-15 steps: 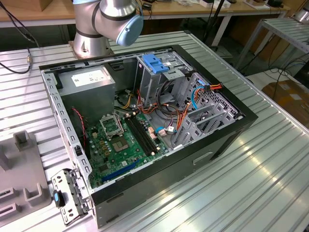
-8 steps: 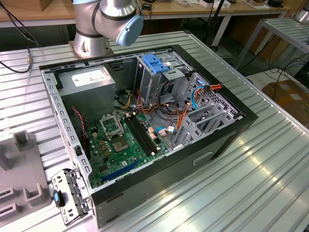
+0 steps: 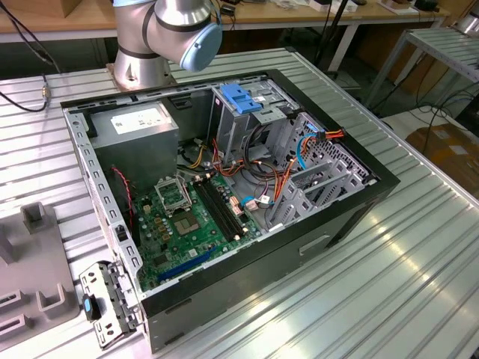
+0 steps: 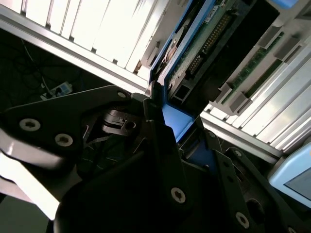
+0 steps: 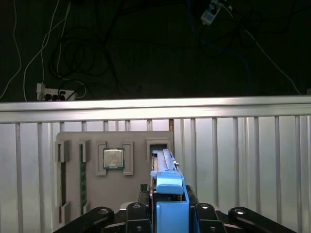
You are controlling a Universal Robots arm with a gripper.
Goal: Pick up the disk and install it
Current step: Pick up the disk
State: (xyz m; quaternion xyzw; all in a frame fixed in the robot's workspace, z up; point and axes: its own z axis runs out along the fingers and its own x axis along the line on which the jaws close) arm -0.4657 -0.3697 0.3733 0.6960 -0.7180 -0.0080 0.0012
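Ribbed metal table [image 5: 243, 165] lies under everything. Closest in the first wrist view, the gripper [image 5: 171, 218] is clamped on the disk [image 5: 166, 162], which stands on edge between the black fingers [image 5: 138, 216]. It is a thin dark slab capped by a blue plastic rail [image 5: 171, 201], and its green circuit board [image 4: 214, 34] shows in the second wrist view. Its label side is hidden. Its far end reaches the grey tray [image 5: 138, 141], beside a processor chip [image 5: 113, 158]; whether it rests in a slot there cannot be told. Beyond the table edge, cables [image 5: 73, 63] trail over a dark floor [image 5: 146, 73].
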